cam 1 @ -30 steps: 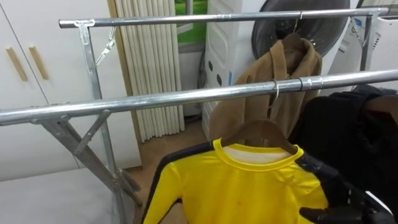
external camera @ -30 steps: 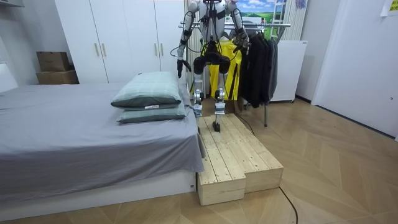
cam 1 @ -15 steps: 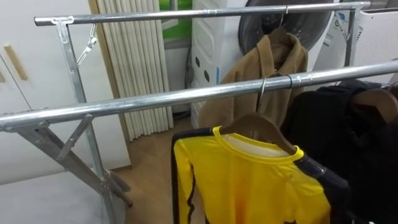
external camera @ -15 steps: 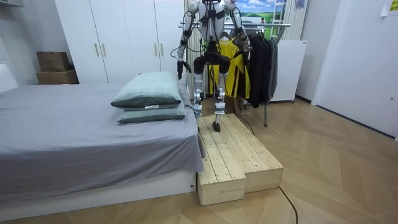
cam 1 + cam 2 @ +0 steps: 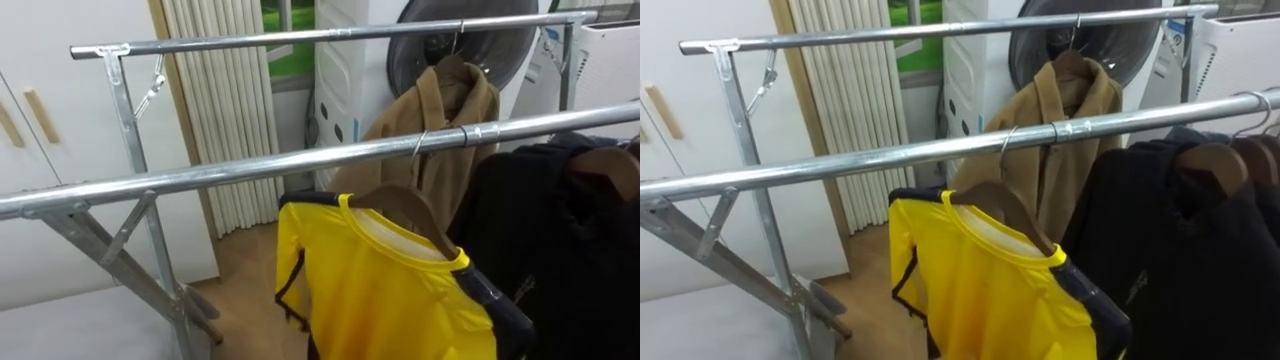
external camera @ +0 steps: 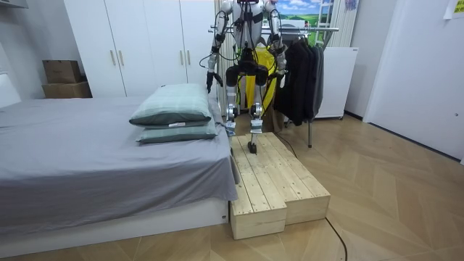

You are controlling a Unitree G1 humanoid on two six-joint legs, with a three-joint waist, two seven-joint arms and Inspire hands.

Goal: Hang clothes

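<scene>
A yellow shirt with dark trim [image 5: 380, 290] hangs on a wooden hanger [image 5: 405, 205], whose hook sits over the near metal rail [image 5: 250, 170] of the clothes rack. The shirt hangs turned at an angle to the rail, and nothing touches it. In the room view I stand on a wooden platform [image 6: 272, 181] facing the rack, with the yellow shirt [image 6: 262, 69] in front of me. My left hand [image 6: 208, 77] and right hand [image 6: 279, 69] hang low at my sides, too small to read.
Black garments [image 5: 560, 230] on hangers crowd the near rail right of the shirt. A brown coat [image 5: 440, 120] hangs from the far rail [image 5: 300, 37]. Behind are a curtain [image 5: 215, 110], a washing machine and white cupboards. A bed with pillows [image 6: 174, 109] lies at the room view's left.
My right hand, at the shirt's lower right a second ago, has dropped out of the eye view. The shirt now hangs free and has turned on its hanger. The camera shifted slightly.
</scene>
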